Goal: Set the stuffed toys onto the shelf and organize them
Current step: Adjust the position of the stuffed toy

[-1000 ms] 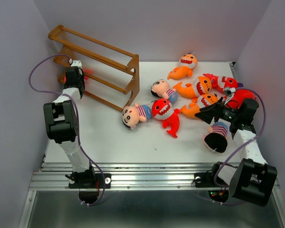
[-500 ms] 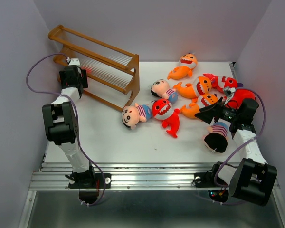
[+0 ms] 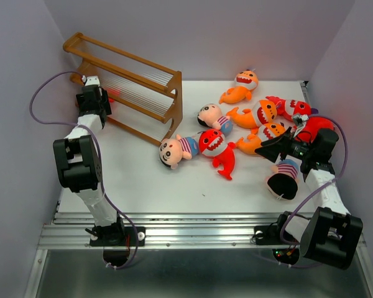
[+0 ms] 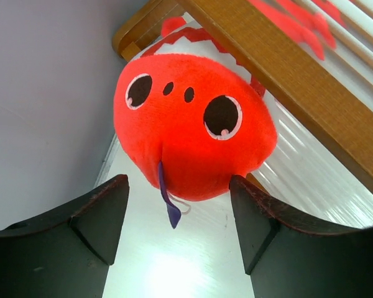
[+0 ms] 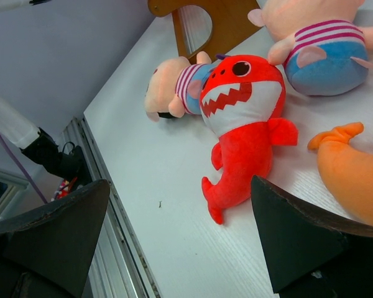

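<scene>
Left wrist view: left tool (image 4: 177, 192) apart, red shark (image 4: 193, 124) loose dead ahead, frame centre. Right tool (image 5: 180, 186), apart too, sits nearer the toys (image 3: 261, 115).

A robotics lab test cell: plain pale walls (image 3: 205, 37) box in a white desk (image 3: 161, 192), the left arm (image 3: 79, 162) and right arm (image 3: 326, 186) bolted to an aluminium rail (image 3: 193, 231).
</scene>
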Controlling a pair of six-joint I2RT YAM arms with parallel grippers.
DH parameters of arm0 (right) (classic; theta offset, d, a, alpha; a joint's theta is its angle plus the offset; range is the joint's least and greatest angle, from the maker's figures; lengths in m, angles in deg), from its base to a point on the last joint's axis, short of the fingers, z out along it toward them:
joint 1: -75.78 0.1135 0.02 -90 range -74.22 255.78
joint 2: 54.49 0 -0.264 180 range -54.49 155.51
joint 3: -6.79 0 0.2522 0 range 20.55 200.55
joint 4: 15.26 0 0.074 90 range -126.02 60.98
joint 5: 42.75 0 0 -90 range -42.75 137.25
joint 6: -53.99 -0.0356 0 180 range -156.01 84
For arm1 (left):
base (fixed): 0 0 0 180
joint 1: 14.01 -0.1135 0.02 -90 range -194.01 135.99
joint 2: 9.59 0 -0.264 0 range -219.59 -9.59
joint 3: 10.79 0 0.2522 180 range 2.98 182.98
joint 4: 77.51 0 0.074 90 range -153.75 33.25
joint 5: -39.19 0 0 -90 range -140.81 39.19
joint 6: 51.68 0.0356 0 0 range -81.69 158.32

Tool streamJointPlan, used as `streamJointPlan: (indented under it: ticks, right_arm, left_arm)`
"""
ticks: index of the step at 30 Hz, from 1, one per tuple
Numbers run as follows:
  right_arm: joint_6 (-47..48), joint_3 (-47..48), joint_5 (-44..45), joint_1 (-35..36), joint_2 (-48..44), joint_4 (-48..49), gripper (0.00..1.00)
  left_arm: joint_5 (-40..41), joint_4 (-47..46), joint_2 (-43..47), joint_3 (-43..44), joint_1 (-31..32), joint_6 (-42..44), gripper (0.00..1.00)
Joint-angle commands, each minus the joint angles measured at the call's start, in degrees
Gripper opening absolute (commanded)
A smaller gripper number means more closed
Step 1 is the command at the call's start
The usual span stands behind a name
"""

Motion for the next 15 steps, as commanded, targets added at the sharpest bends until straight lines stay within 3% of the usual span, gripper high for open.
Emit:
streamJointPlan:
  ticks: [1, 4, 8, 13, 15]
  right_arm:
    - [0.74, 1.07, -1.18, -0.4, -1.33, 1.82, 1.0]
    - [0.92, 1.15, -1.01, -0.4, -1.42, 1.82, 1.0]
    - [1.01, 1.15, -0.92, -0.4, -1.51, 1.82, 1.0]
    - [1.01, 1.33, -0.92, -0.4, -1.25, 1.91, 1.0]
    - [1.01, 1.42, -0.92, -0.4, -1.07, 1.82, 1.0]
  left_arm:
    - [0.37, -0.6, 1.7, 0.14, -0.3, -1.12, 0.75]
    - [0.45, -1.48, 0.56, 0.14, -0.39, -0.77, 0.68]
    - [1.16, -2.71, -0.32, 0.67, -0.39, 0.98, 0.52]
    - [2.92, -5.52, -0.58, 0.58, -0.39, 5.02, 0.48]
    - [2.65, -5.09, -1.29, 2.07, -0.39, 6.25, 0.41]
